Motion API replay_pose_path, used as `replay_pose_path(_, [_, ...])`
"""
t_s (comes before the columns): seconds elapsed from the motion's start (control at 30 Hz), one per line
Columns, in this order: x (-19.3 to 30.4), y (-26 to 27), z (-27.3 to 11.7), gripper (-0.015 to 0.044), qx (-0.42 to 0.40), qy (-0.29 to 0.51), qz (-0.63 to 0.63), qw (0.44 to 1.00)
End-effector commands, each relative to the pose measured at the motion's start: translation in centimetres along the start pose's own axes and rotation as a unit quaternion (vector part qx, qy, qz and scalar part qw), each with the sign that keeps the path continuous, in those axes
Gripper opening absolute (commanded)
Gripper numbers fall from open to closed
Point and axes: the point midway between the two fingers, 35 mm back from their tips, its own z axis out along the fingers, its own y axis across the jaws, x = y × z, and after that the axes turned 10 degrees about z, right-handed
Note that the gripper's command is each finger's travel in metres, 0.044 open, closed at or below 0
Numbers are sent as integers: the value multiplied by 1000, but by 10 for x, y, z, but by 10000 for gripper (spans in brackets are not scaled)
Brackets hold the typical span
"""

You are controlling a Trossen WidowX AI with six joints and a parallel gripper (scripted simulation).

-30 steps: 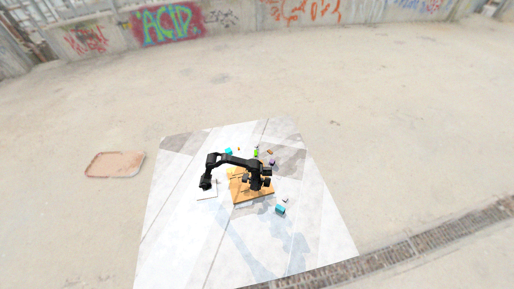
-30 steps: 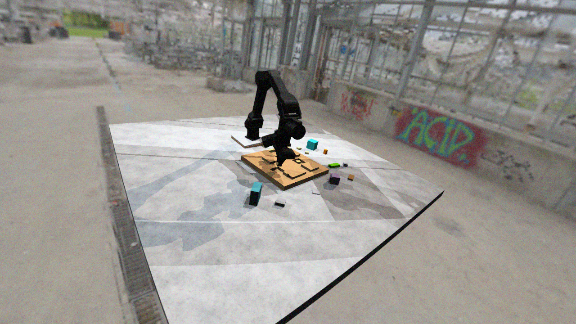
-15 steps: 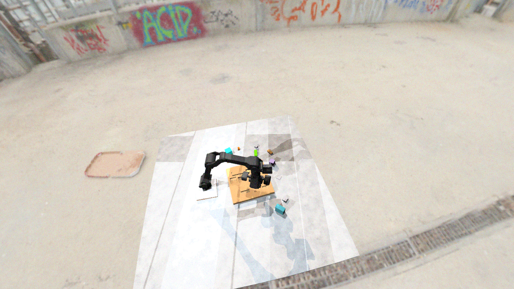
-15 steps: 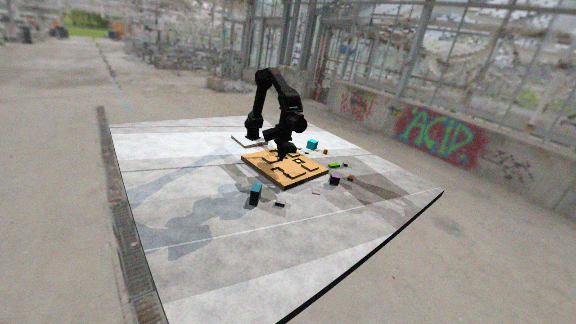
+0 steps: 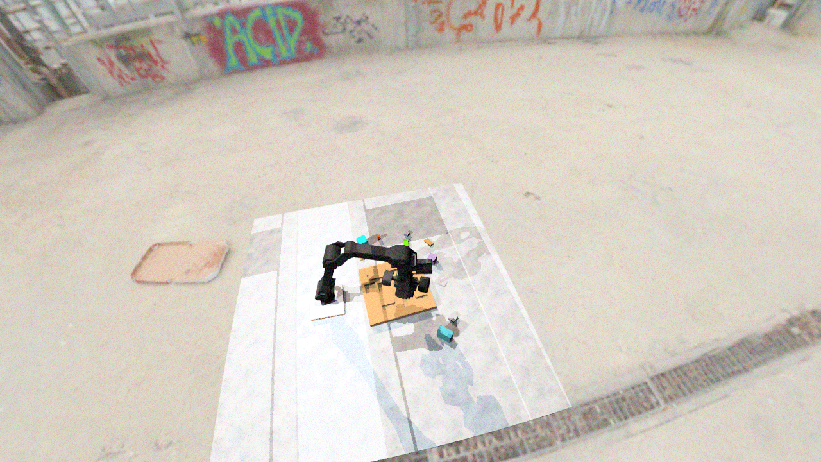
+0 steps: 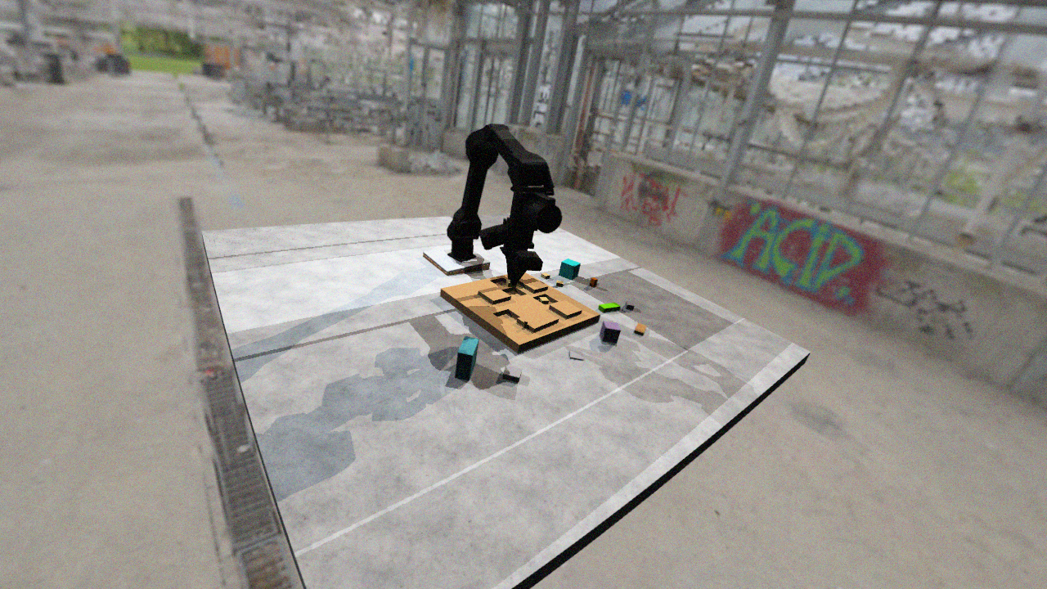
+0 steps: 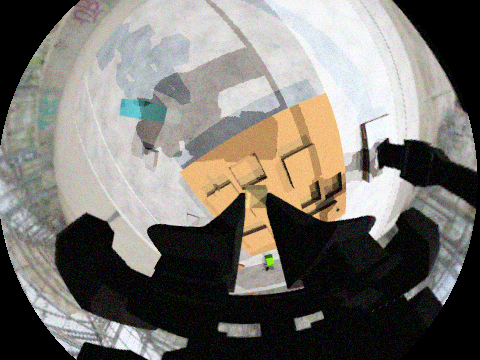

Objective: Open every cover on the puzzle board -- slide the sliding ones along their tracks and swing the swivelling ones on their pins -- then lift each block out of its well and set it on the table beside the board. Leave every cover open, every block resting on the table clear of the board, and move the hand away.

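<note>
The wooden puzzle board (image 5: 380,313) (image 6: 514,338) (image 7: 320,120) carries several wooden covers, among them a large one (image 6: 536,316) at the front and a smaller one (image 6: 565,309) beside it. A small yellow piece (image 6: 544,298) shows in an opening of the board. My gripper (image 6: 515,283) (image 7: 255,196) is shut on a small yellowish block (image 7: 257,199), seen between the fingertips over the board in the wrist view. Its exact height above the board is hard to tell. In the top view the hand hides the fingertips and part of the board.
Around the board stand a teal block (image 5: 444,333) (image 6: 466,357) (image 7: 140,110), a cyan cube (image 5: 361,239) (image 6: 570,268), a green block (image 5: 406,242) (image 6: 608,307) (image 7: 269,260), a purple block (image 5: 432,258) (image 6: 610,331), an orange piece (image 5: 428,242) (image 6: 640,329) and a few smaller pieces.
</note>
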Motion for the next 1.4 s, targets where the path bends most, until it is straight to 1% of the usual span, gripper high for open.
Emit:
replay_pose_path(0.0, [-13,4,-3,80,-2,1,1,1000])
replay_pose_path(0.67, [-91,15,-3,80,-3,-2,1,1000])
replay_pose_path(1.27, [-161,10,-4,80,-3,-6,1,1000])
replay_pose_path(1.37, [-166,10,-4,80,-3,-6,1,1000])
